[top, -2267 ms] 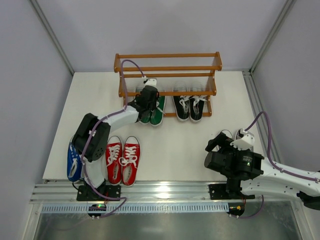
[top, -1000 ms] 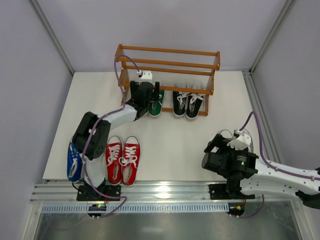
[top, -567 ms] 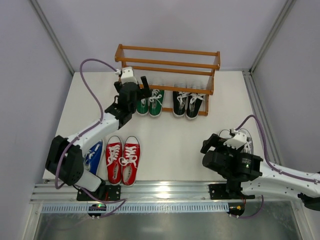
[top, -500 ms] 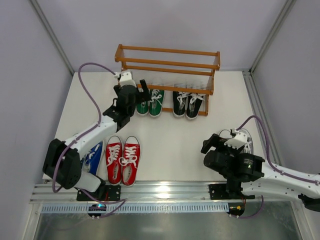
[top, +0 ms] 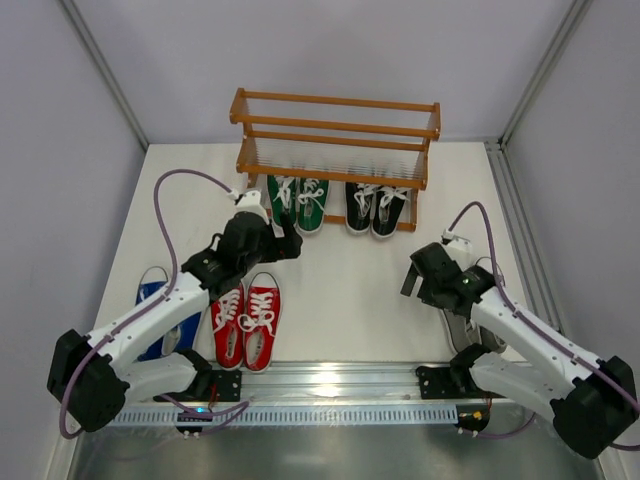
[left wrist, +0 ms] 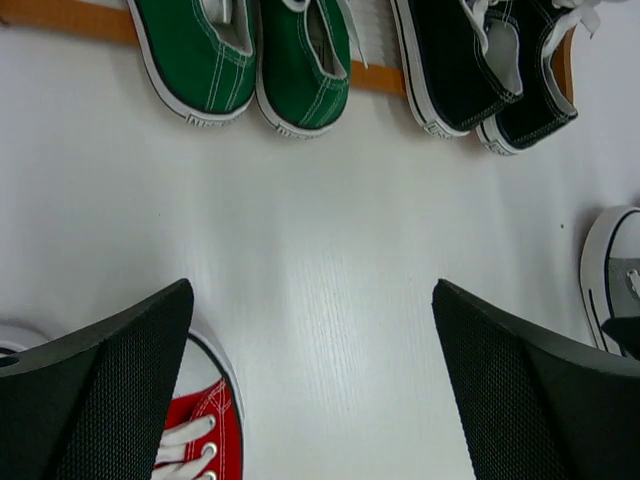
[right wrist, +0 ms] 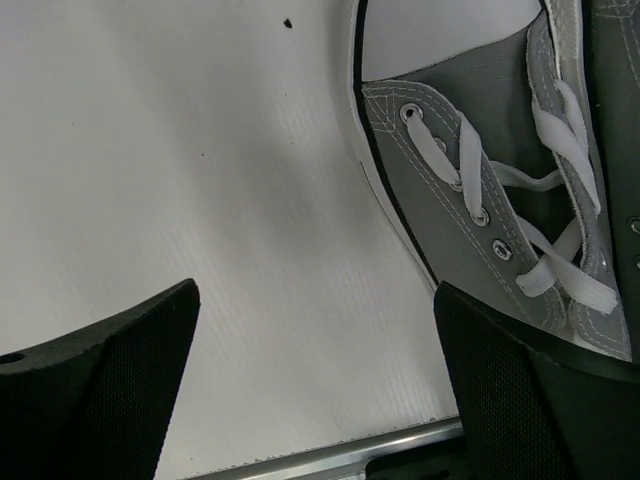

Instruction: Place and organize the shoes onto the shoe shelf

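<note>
Closest to me on the left, the red pair (top: 245, 320) sits side by side on the white table (top: 340, 290), toes pointing far. The blue pair (top: 153, 300) lies just left of it, partly hidden under my left arm. On the near right, a grey shoe (right wrist: 500, 200) lies under my right arm, its white laces plain in the wrist view; I cannot make out its partner clearly. The right gripper (right wrist: 315, 400) hangs over bare table just left of that grey shoe, fingers spread wide with nothing between them. A little farther out, the left gripper (left wrist: 315, 400) hovers above the far end of the red pair, also spread wide and empty, looking toward the rack. Beyond it, the green pair (top: 298, 202) and the black pair (top: 377, 212) stand next to each other on the lowest tier of the shoe shelf (top: 335, 103), green on the left, black on the right, toes tucked in and heels sticking out over the front rail toward me. The tiers above them hold no shoes.
</note>
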Robot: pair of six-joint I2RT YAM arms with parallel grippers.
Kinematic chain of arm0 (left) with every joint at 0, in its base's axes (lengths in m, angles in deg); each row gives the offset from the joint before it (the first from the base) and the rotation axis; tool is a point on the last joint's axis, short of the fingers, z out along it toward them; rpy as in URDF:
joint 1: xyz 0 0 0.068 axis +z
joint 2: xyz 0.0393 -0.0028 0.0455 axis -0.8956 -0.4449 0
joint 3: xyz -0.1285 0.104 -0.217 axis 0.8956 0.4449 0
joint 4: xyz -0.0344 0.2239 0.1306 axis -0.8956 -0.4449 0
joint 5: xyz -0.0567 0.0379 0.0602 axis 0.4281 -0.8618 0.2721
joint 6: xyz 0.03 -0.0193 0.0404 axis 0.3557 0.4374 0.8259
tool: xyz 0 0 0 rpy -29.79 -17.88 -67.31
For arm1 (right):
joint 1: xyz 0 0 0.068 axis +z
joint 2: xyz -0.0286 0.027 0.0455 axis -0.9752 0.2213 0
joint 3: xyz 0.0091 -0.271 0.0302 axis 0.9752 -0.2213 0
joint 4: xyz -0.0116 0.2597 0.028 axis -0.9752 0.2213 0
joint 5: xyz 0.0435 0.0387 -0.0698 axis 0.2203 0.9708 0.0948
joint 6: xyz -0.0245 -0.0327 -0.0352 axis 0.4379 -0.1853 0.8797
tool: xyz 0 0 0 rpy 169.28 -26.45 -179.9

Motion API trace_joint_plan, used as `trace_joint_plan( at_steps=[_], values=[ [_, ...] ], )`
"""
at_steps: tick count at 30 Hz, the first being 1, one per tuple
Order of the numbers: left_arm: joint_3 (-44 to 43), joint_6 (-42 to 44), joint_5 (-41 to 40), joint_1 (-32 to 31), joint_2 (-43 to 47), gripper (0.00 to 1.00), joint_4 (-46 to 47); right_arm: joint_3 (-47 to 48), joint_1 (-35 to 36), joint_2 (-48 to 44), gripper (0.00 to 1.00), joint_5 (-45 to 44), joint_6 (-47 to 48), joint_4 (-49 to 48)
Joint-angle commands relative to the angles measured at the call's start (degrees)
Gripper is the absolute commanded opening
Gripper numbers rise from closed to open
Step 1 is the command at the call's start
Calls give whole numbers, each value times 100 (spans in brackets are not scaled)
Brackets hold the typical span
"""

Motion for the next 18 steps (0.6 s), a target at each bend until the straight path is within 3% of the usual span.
trace_joint_plan(
  at_steps=[1, 6, 9, 18],
  values=[
    [173, -296, 511, -99, 344, 100, -247, 762, -240, -3, 100, -6, 556, 280],
    [235, -481, 671, -451, 529, 100, -388, 1878, -1470, -250, 100, -525, 1125, 1028],
    [262, -534, 863, -644, 477, 100, -406, 2126, -2102, -5, 100, -228, 2048, 985],
    [455, -534, 1680, -768, 871, 100, -555, 2117, -2886, 242, 98, 631, 3438, 598]
  ],
)
